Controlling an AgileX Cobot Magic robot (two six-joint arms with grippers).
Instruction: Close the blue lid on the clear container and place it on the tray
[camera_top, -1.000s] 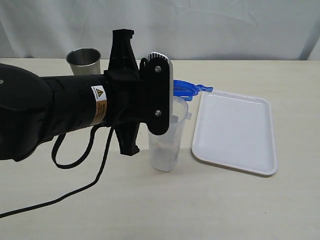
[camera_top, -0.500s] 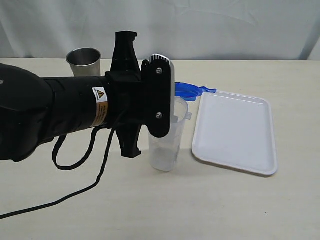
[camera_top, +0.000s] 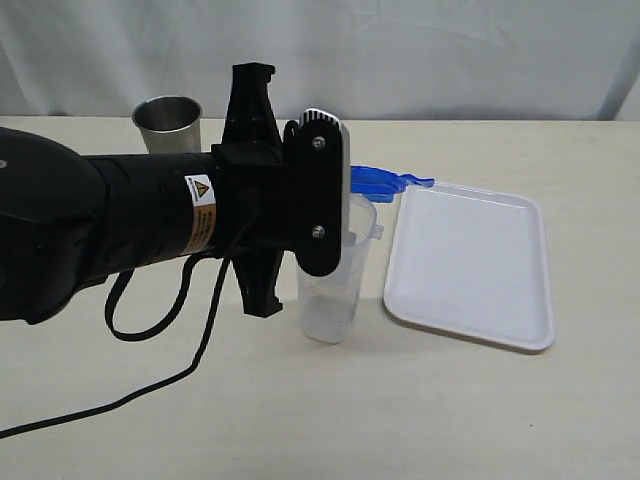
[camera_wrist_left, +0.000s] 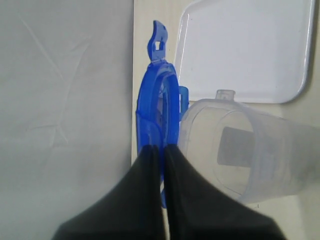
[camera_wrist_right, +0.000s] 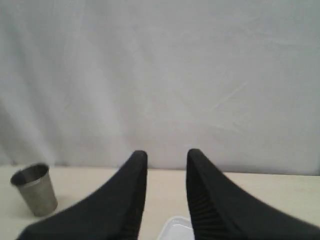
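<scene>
Little has moved: your left gripper (camera_wrist_left: 162, 147) still pinches the blue lid (camera_wrist_left: 145, 120) on edge beside the clear container (camera_top: 330, 290), just left of the tray (camera_top: 470, 265). The lid isn't seated yet. Your right gripper (camera_wrist_right: 166, 155) hangs spread.

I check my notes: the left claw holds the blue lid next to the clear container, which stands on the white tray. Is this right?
Not fully. The clear container stands on the table beside the tray, not on it; the exterior view shows this. The left claw does hold the blue lid.
</scene>
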